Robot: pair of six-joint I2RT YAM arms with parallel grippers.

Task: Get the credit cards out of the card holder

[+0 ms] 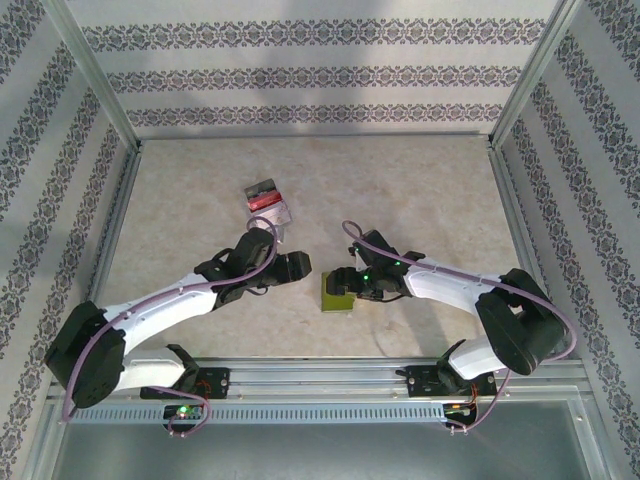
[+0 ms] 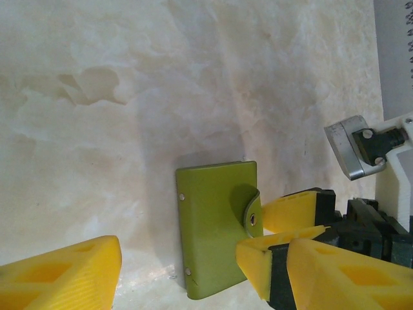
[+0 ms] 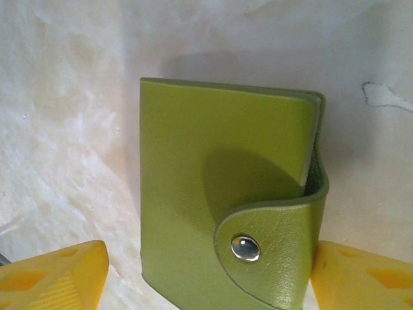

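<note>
The card holder (image 1: 335,293) is an olive-green case lying closed on the table, its strap snapped down (image 3: 245,248). My right gripper (image 1: 350,284) is open around its near end (image 3: 210,278): the right pad (image 3: 361,278) is at the strap, the left pad (image 3: 58,274) stands clear of it. In the left wrist view the card holder (image 2: 213,219) lies just ahead of my open left gripper (image 2: 203,274), whose fingers stand wide apart. My left gripper (image 1: 300,268) is just left of the holder. Credit cards (image 1: 268,203), dark grey and red, lie on the table behind the left arm.
Patterned walls with aluminium posts (image 1: 100,90) close in the table on three sides. A metal rail (image 1: 320,375) runs along the near edge by the arm bases. Bare marbled tabletop (image 1: 420,190) stretches behind both arms.
</note>
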